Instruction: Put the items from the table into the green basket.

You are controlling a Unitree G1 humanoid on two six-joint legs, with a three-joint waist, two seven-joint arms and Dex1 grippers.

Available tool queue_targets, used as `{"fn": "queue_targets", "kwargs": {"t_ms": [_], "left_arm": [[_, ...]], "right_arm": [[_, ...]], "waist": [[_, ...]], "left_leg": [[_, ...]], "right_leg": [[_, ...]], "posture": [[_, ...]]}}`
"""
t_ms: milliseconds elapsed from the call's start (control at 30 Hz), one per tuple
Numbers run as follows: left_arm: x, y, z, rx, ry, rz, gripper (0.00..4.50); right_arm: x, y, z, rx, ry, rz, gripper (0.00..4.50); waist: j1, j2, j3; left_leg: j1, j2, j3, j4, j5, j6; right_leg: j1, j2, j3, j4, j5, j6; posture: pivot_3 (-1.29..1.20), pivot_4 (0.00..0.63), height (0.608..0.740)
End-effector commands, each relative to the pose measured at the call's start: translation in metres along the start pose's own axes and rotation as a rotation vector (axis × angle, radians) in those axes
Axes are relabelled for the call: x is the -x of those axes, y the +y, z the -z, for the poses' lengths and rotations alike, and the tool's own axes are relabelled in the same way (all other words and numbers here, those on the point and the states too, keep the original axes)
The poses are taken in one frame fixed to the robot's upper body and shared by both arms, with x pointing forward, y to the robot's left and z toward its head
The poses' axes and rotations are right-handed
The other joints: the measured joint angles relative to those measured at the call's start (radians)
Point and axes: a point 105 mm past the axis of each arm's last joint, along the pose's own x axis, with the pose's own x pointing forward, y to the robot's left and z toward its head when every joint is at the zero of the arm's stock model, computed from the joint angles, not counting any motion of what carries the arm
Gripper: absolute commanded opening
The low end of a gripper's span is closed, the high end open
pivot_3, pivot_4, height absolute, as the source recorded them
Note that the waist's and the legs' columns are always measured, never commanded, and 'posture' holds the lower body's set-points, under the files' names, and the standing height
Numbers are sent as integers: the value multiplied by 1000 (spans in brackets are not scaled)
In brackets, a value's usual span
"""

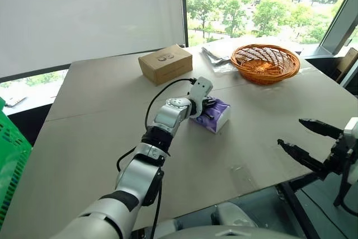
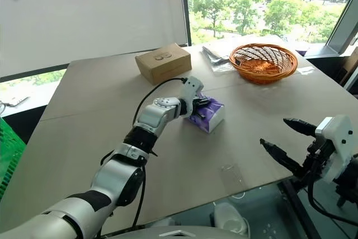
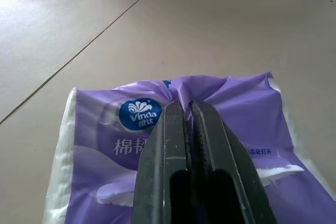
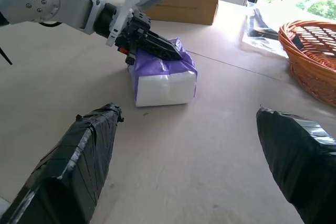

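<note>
Left tool (image 4: 167, 50) is clamped down on the soft purple plastic-wrapped tissue pack (image 1: 215, 117), fingers (image 3: 173, 145) pinched together w/ a fold of wrapper bunched between them. Pack sits mid-worktop, on the flat grey-beige panelled worktop (image 1: 95, 138), not lifted yet.

Handling call: light, squashy, film likely slick, so that pinch on a pleat of wrapper could slide or stretch; a hold across the pack's body would prob. be surer. Nothing fragile here.

Right tool (image 2: 279, 141) hangs off the near right edge of the worktop, jaws wide apart, nothing in them.

Room: brown cardboard box (image 1: 165, 63) sits behind the pack, apart from it; round orange wicker basket (image 1: 265, 62) far right, well apart. Bright green slotted plastic basket (image 1: 11, 155) is off the worktop's left edge, low. Path leftward across the worktop looks open; watch the worktop edge and the basket rim on the way over.
</note>
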Motion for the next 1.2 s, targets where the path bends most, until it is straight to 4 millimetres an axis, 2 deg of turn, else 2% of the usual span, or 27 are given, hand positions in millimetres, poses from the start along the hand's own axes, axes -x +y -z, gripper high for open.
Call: {"fn": "queue_targets", "kwargs": {"t_ms": [33, 167, 300, 333, 433, 500, 567, 600, 633, 733, 867, 1000, 1133, 1200], "left_arm": [[4, 7, -4, 12, -39, -29, 77], [17, 23, -41, -19, -146, -99, 77], [51, 54, -94, -25, -296, -235, 77], [57, 59, -101, -26, -316, -258, 77], [102, 95, -134, -77, -388, -413, 77], [146, 123, -155, -125, -431, -556, 77], [188, 145, -168, -173, -448, -697, 77], [201, 151, -171, -187, -450, -744, 77], [215, 158, -173, -196, -457, -794, 77], [281, 185, -171, -184, -487, -986, 77], [334, 210, -149, -199, -403, -1143, 77], [377, 225, -132, -187, -358, -1271, 77], [402, 232, -112, -202, -295, -1365, 77], [414, 237, -96, -231, -206, -1448, 77]], "right_arm": [[-3, 1, -10, 40, -32, -29, 4500], [-10, 3, -20, 42, -78, -65, 4500], [-23, 6, -34, 39, -135, -131, 4500], [-25, 6, -36, 38, -141, -143, 4500], [-42, 13, -54, 30, -220, -229, 4500], [-55, 20, -72, 20, -300, -309, 4500], [-65, 26, -89, 16, -361, -381, 4500], [-68, 27, -94, 15, -377, -402, 4500], [-71, 28, -98, 15, -388, -417, 4500], [-84, 31, -111, 19, -427, -472, 4500], [-93, 25, -112, 30, -427, -487, 4500], [-95, 25, -111, 33, -425, -522, 4500], [-96, 26, -111, 30, -429, -538, 4500], [-97, 26, -110, 30, -426, -540, 4500]], "waist": [[3, 0, 0], [8, 1, 4], [28, 1, 11], [33, 1, 12], [62, 1, 13], [83, 2, 14], [97, 2, 16], [112, 1, 16], [132, 1, 16], [193, -1, 17], [259, -4, 17], [311, -10, 17], [340, -12, 16], [346, -13, 15]], "left_leg": [[0, 0, 0, 0, 0, 0], [0, 0, 0, 0, 0, 0], [-1, 0, 0, 1, 0, 0], [-3, 0, 0, 1, 0, 0], [-7, -1, 0, 1, 0, 0], [-9, -1, 0, 1, 0, 1], [-9, -1, 1, 1, 0, 0], [-12, -2, 0, 1, 0, 0], [-15, -2, 0, 2, 1, 0], [-21, -3, 0, 2, 3, -5], [-22, -6, 1, 2, 4, -5], [-23, -7, 0, 2, 3, -5], [-23, -8, -1, 3, 1, -1], [-23, -8, -1, 2, 1, 0]], "right_leg": [[0, 0, 0, 0, 0, 0], [0, 0, 0, -2, 1, 2], [-3, 0, 0, -1, 2, 3], [-6, 0, 0, -1, 5, 1], [-10, 0, 1, -1, 6, 0], [-13, -1, 1, -1, 6, -1], [-15, -1, 2, 1, 6, -1], [-18, -1, 2, 1, 6, -1], [-22, -1, 3, 3, 6, -1], [-29, -3, 4, 7, 6, -1], [-31, -6, 4, 8, 6, -1], [-31, -8, 1, 8, 6, -1], [-31, -11, -1, 7, 6, -2], [-31, -11, -1, 8, 6, -2]], "posture": [[-312, 0, 740], [-279, 0, 740], [-235, 0, 740], [-205, 0, 740], [-156, 0, 740], [-97, 0, 740], [-44, 0, 740], [-33, 0, 740], [-22, 0, 740], [54, 0, 740], [101, 0, 740], [118, 0, 740], [133, 0, 740], [133, 0, 740]]}}
